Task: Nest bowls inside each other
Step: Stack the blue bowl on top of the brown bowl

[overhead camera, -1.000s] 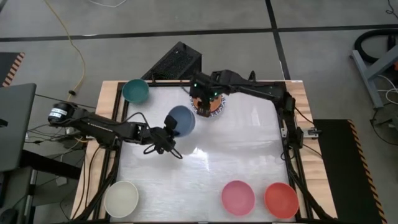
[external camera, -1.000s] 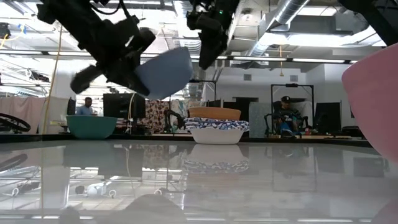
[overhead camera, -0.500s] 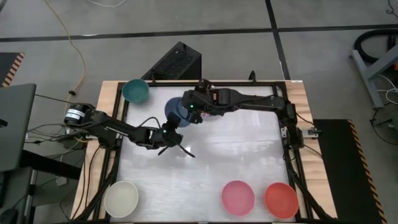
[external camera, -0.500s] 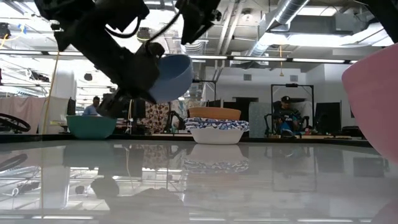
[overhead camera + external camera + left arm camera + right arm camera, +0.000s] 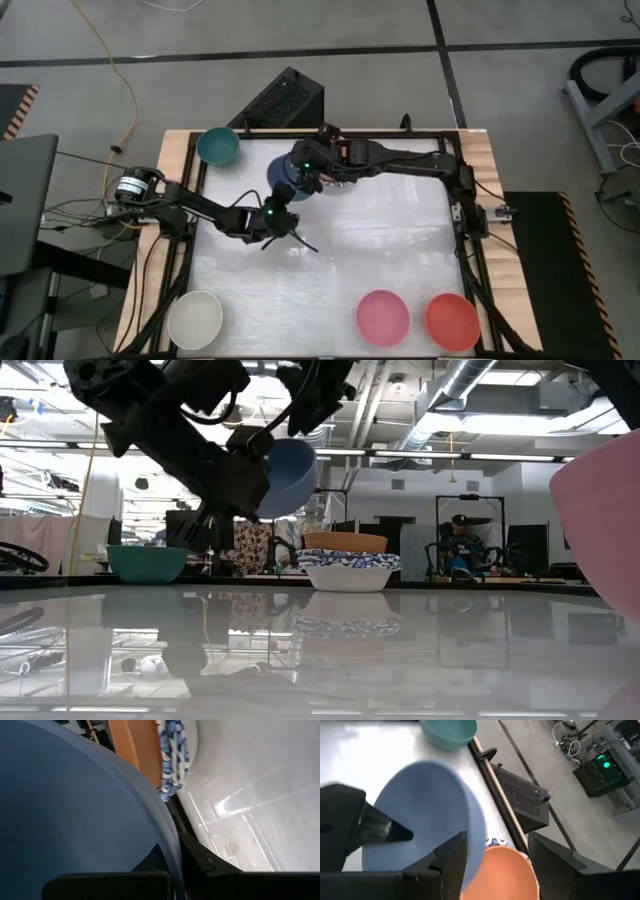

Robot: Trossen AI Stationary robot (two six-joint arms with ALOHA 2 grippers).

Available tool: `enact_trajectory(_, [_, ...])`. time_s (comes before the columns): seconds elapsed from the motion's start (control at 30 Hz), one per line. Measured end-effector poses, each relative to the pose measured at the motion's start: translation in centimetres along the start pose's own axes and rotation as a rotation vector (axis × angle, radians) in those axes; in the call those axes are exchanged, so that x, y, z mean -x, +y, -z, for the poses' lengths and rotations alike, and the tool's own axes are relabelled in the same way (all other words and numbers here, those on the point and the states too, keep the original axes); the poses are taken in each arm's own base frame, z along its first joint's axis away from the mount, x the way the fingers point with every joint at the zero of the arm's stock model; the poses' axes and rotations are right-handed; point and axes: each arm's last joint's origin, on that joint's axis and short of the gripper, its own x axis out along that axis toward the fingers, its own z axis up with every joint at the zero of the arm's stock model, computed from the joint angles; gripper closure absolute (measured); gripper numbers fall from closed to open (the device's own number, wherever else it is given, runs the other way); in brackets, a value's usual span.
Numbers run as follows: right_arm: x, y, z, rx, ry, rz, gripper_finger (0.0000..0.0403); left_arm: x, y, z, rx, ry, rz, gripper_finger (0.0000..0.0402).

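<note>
A blue bowl [image 5: 283, 180] hangs above the table near its far edge, with my left gripper [image 5: 272, 212] shut on it. Just right of it, an orange bowl [image 5: 345, 542] sits nested in white bowls with blue patterned rims [image 5: 350, 570]; in the high view my right arm covers most of that stack. My right gripper [image 5: 497, 845] stands open above the blue bowl's far rim and the stack; one finger [image 5: 451, 854] shows in front of the bowl's rim. A teal bowl [image 5: 217, 146] rests at the far left corner. My left gripper holds the blue bowl by its near wall at the rim [image 5: 167, 845], one finger [image 5: 105, 885] inside the bowl and the other outside. The fingers come nearly level from the table's near left side. The bowl is lifted clear and tilted, its opening facing up and toward the near side.
A cream bowl [image 5: 195, 318] sits at the near left corner; a pink bowl [image 5: 383, 316] and a red bowl [image 5: 452, 320] sit at the near right. The white middle of the table [image 5: 380, 250] lies between them. A black box [image 5: 285, 100] stands beyond the far edge.
My left gripper has gone toward the far edge and rolled, carrying the blue bowl closer to the stack and turning it more upright. My right gripper has swung from above the stack toward the table's left and now stands over the blue bowl.
</note>
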Motion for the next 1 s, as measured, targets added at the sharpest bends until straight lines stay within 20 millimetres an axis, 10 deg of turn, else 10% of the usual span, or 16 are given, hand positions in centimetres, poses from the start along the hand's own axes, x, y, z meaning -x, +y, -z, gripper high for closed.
enact_trajectory(0.6, [-1.3,-0.4,1.1,0.008,0.082,-0.01,0.0212,0.0,1.0,-0.4,-0.042,-0.007,-0.012,0.0401])
enact_trajectory(1.0, [-1.4,-0.5,1.6,-0.026,0.131,-0.054,0.0387,0.6,1.0,-0.7,-0.073,-0.036,-0.019,0.04])
